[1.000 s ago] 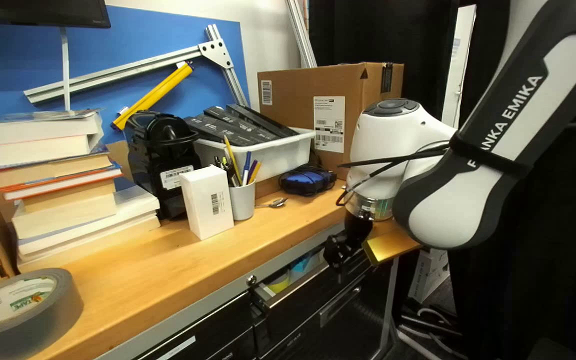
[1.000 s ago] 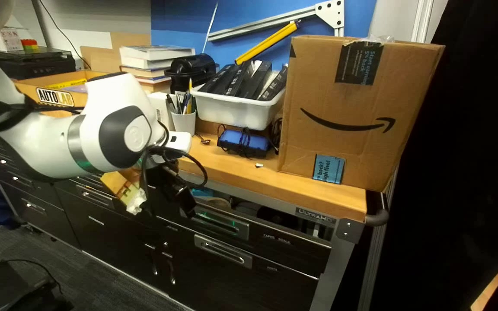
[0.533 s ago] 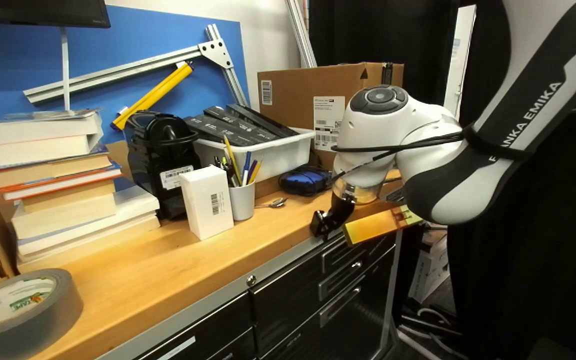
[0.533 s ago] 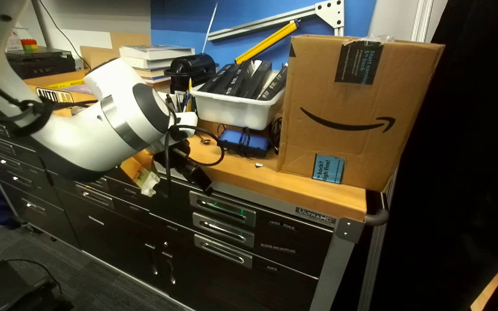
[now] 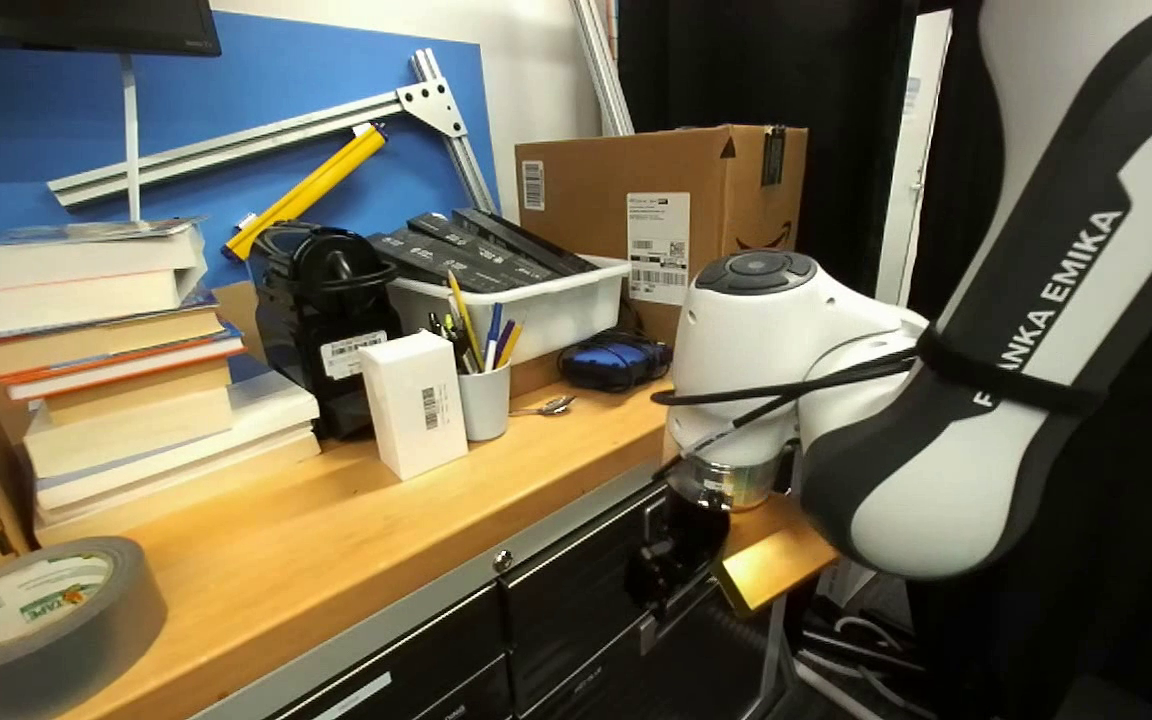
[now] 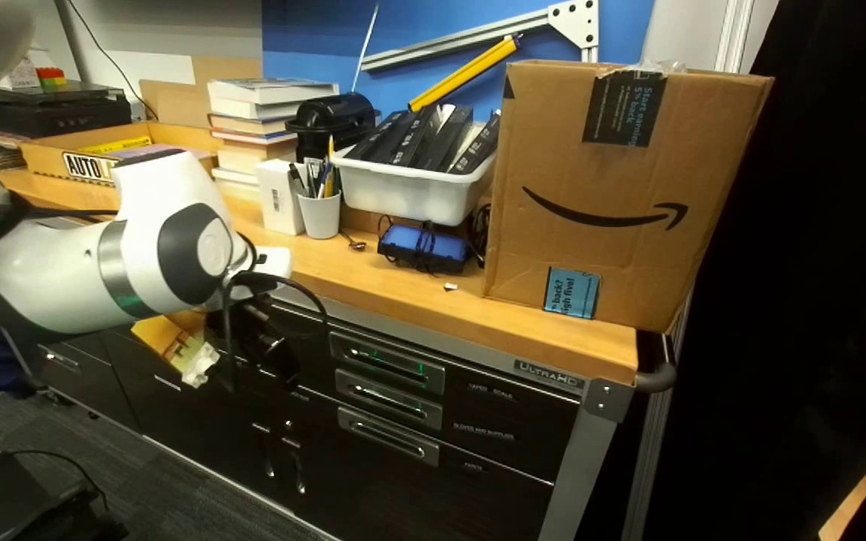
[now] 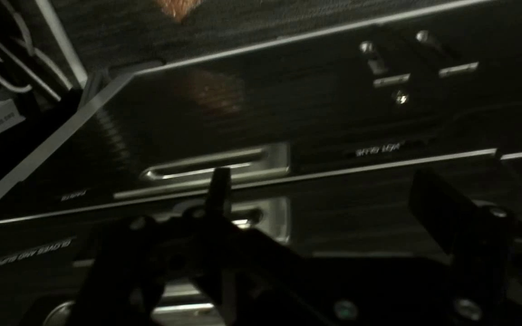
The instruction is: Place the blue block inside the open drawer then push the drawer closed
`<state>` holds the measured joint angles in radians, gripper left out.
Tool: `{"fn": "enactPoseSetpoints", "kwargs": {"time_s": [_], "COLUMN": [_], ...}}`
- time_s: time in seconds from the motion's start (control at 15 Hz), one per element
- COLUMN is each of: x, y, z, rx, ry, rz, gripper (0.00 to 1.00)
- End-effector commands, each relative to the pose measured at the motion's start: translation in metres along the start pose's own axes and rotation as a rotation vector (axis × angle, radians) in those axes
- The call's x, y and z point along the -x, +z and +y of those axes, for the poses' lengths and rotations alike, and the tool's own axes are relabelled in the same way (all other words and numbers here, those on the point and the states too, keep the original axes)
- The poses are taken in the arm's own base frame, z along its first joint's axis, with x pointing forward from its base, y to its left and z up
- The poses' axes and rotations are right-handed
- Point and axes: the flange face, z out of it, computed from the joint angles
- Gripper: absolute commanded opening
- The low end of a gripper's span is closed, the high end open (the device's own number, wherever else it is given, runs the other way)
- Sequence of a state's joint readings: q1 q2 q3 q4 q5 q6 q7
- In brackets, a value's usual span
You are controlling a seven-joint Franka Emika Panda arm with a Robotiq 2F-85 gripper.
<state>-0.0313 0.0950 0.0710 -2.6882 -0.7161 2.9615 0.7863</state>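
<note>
The top drawer (image 6: pixel 512 394) is shut, its front flush with the cabinet in both exterior views (image 5: pixel 576 550). Its handle (image 6: pixel 388 364) shows in an exterior view. No blue block shows in any current view; the drawer's inside is hidden. My black gripper (image 5: pixel 648 585) hangs in front of the drawer fronts, below the worktop edge. In an exterior view the gripper (image 6: pixel 286 372) is left of the drawer handles. In the wrist view the gripper (image 7: pixel 320 194) has its fingers wide apart with nothing between them. Dark drawer fronts and handles (image 7: pixel 224 167) lie behind it.
The wooden worktop (image 5: pixel 336 540) juts above the drawers. On it stand a cardboard box (image 6: pixel 613 203), a white bin (image 6: pixel 403 188), a blue cabled device (image 6: pixel 425 248), a pen cup (image 6: pixel 320 214) and books (image 5: pixel 136 440). A yellow-orange piece (image 5: pixel 776 565) sits on my wrist.
One second ago the top drawer stood open with a light blue thing inside; half a second ago it was shut. Since then my gripper has moved lower and away from the drawer handles.
</note>
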Motion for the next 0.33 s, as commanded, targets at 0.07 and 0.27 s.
{"fn": "enactPoseSetpoints", "kwargs": {"time_s": [0.07, 0.27], "x": [0.024, 0.022], "y": [0.004, 0.004], "z": [-0.017, -0.020], "rx": [-0.073, -0.049], "ry": [-0.087, -0.065], "rz": [-0.105, -0.094], "gripper": [1.00, 1.00]}}
